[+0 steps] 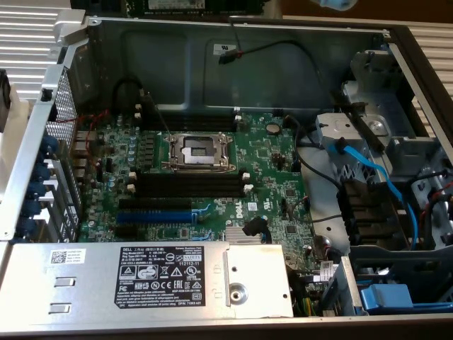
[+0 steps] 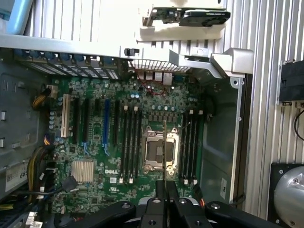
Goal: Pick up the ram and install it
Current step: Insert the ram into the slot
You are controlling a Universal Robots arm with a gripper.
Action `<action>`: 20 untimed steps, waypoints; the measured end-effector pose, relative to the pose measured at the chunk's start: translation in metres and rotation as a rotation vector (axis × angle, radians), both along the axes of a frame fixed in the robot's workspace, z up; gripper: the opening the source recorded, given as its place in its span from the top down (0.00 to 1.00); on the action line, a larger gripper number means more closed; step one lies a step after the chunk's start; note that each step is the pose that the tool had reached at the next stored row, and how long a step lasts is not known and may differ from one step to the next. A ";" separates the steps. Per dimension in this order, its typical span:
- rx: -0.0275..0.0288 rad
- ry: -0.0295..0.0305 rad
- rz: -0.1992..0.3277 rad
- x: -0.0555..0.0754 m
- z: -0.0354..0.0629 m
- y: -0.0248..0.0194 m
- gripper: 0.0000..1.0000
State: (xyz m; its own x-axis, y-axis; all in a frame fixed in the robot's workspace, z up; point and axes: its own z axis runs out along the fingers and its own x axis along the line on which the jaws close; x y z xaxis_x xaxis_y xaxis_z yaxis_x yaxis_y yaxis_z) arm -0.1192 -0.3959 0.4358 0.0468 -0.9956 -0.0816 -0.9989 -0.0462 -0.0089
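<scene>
My gripper is shut on the ram. The ram is a thin dark stick seen edge-on, running out from between the fingers. It hangs high above the open computer case, over the CPU socket. Long black slots lie on both sides of the socket, one bank toward the blue slot and another bank toward the case wall. In the exterior view the ram shows as a long dark-green board at the top edge, well above the motherboard. There, black slots with white clips lie beside the socket.
A blue expansion slot, a white slot and a silver heatsink sit on the board. The power supply and the drive cage with blue cables border the motherboard. A graphics card lies outside the case.
</scene>
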 end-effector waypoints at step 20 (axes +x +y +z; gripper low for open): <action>-0.0249 0.0067 0.000 0.000 -0.0172 0.0024 0.88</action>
State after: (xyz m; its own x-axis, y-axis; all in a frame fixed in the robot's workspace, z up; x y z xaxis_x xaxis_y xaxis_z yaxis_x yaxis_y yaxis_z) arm -0.1191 -0.3935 0.4186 0.0462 -0.9973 -0.0571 -0.9989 -0.0462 -0.0010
